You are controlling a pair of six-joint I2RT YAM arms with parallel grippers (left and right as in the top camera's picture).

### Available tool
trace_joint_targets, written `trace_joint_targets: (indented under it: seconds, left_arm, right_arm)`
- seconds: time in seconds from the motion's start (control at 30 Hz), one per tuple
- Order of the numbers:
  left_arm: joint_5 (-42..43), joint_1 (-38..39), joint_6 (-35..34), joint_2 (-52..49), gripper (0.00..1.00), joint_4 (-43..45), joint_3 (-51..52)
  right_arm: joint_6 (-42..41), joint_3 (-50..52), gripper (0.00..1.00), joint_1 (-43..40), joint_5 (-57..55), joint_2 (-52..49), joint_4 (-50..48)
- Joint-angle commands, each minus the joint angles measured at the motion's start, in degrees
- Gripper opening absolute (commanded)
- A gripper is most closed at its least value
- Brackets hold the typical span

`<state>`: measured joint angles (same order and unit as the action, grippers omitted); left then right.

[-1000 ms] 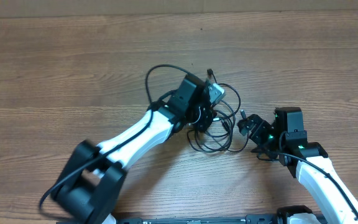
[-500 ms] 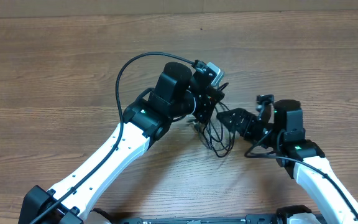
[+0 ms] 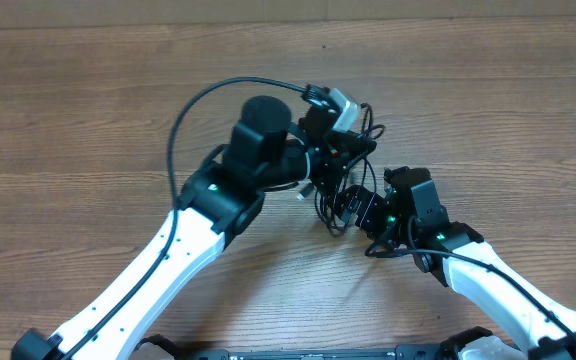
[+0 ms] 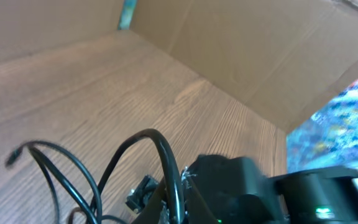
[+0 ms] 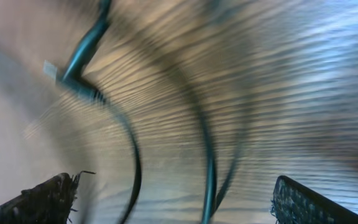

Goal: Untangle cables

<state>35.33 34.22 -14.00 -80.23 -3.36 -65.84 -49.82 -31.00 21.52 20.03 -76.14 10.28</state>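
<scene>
So, left pincer (image 3: 336, 155): we see it clamped on the cables (image 4: 171, 165)
Right pincer (image 5: 179, 193): wide apart, cables between its fingers

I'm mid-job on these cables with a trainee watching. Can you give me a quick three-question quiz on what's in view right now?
1. True or false: the right claw is clamped shut.
2. Which one grips the cables? A: left claw. B: right claw. C: neither.
3. Fill in: in the right wrist view, cable strands run ___ the right claw's fingers.
Key: 1 false; 2 A; 3 between.
</scene>
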Motion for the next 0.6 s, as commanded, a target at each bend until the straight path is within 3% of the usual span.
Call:
trace_joint_targets:
  seconds: [0.0,0.3,0.57]
  left_arm:
    - [4.15,-3.45,-2.97,5.77,0.04,0.76,-1.14]
    - [9.92,-9.05,-2.95,11.52,0.04,-1.97,-1.14]
    - [9.07,-22.86,-2.56,14.64,0.04,-2.97,-1.14]
  right_arm:
    - [-2.73,-0.13,1.0,0.09,-6.51,-2.4,1.25]
    - [-3.32,-0.15,1.0,-4.2,-15.74,-3.61,6.67]
    - [1.05,-0.2,1.0,-19.02,-14.1,-3.61,8.94]
